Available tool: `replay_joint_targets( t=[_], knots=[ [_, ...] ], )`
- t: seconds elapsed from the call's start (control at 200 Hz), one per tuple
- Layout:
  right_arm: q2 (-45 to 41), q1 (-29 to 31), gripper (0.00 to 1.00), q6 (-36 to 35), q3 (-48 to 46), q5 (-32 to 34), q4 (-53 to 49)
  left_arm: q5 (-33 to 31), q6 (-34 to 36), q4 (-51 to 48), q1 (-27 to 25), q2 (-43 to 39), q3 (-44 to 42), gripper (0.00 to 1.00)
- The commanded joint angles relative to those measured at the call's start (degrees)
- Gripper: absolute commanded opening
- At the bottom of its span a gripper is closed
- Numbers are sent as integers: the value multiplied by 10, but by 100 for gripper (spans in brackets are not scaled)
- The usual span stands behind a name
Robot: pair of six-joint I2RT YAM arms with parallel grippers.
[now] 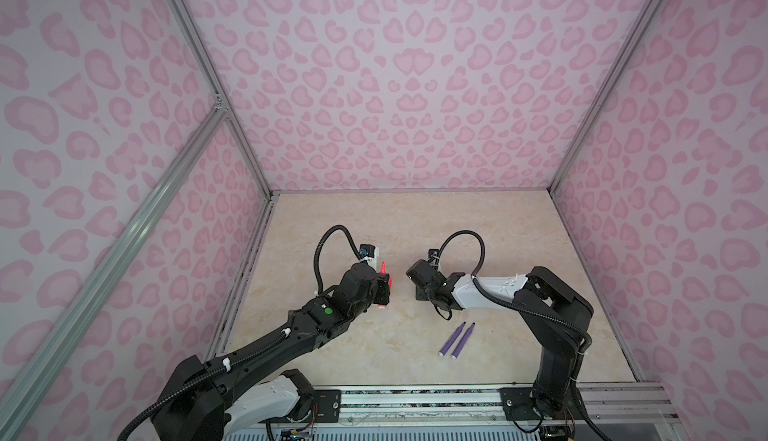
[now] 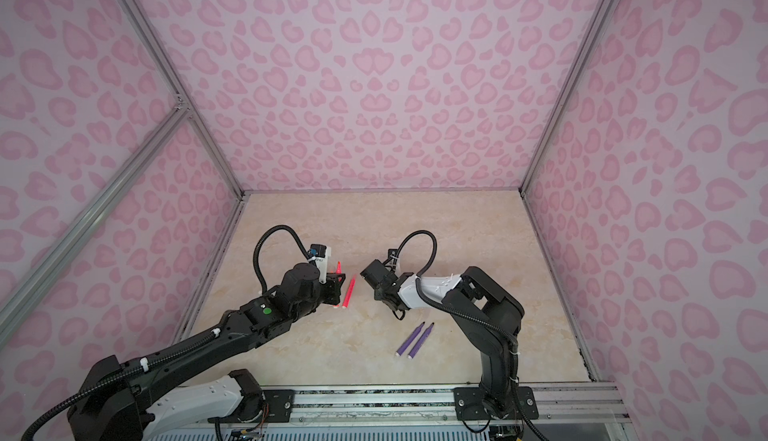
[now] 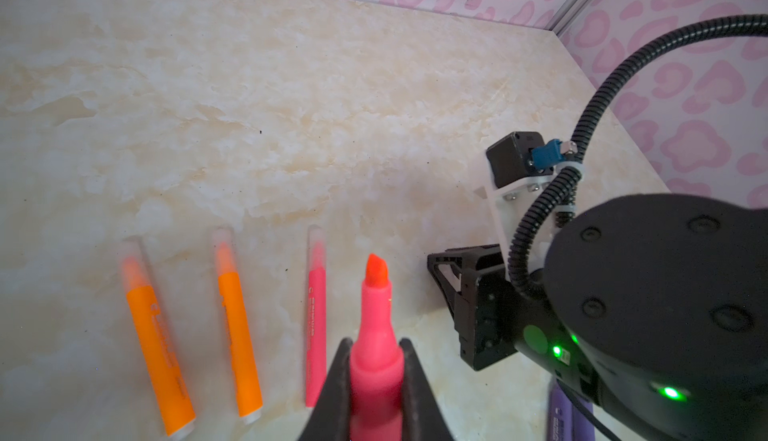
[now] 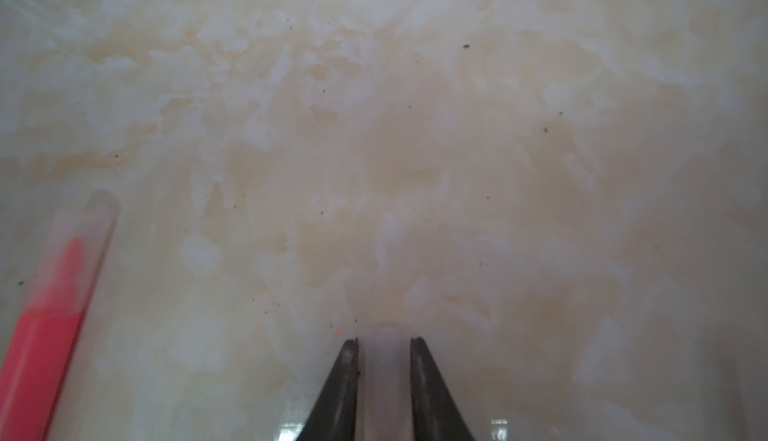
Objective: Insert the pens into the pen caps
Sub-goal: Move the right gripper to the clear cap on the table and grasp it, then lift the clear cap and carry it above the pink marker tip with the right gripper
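Note:
My left gripper (image 3: 376, 362) is shut on an uncapped pink-red pen (image 3: 375, 318), whose chisel tip sticks out ahead of the jaws. In the top right view it hovers left of centre (image 1: 384, 289). My right gripper (image 4: 384, 343) points down at the table (image 1: 374, 218), its jaws closing on a clear pen cap (image 4: 384, 370) that is between them. Two orange pens (image 3: 156, 347) (image 3: 239, 335) and another pink-red pen (image 3: 316, 326) lie side by side, each with a clear cap on. Two purple pens (image 1: 451, 340) (image 1: 463, 341) lie uncapped near the right arm.
Pink patterned walls with metal frame posts (image 1: 266, 185) close the beige table on three sides. The two arm bases stand on a rail (image 1: 415, 401) at the front edge. The two grippers stand close together mid-table.

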Motion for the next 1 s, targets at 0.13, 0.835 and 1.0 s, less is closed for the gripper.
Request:
replay_joint_targets(
  t=[0.13,0.835,1.0],
  knots=[
    [13,-4,19,-3,-1,-17,-23,9,-2,15,0,2,4,3],
    [-35,-22,6,-5,-9,-25,7,68,13,47,0,-4,-6,3],
    [-112,-23,3,-10,-18,-8,26,102,22,75,-2,-19,-21,3]
  ],
)
